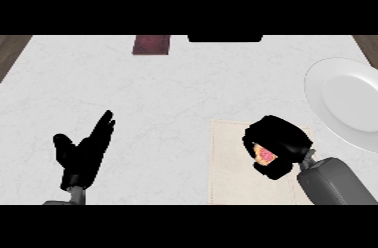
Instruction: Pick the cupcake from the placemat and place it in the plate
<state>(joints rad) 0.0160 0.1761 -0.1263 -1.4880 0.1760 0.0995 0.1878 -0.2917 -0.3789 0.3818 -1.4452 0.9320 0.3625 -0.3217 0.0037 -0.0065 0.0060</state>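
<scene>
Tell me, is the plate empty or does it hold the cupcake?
Empty: the plate shows bare white. The cupcake sits inside the curled right hand, over the placemat.

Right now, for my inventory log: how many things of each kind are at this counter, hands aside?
cupcake: 1, held in the right hand
placemat: 1
plate: 1
dark red block: 1
black thing at the far edge, kind unclear: 1
Total: 5

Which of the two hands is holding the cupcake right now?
The right hand, curled round the cupcake over the placemat. The left hand is open, fingers straight, holding nothing.
</scene>
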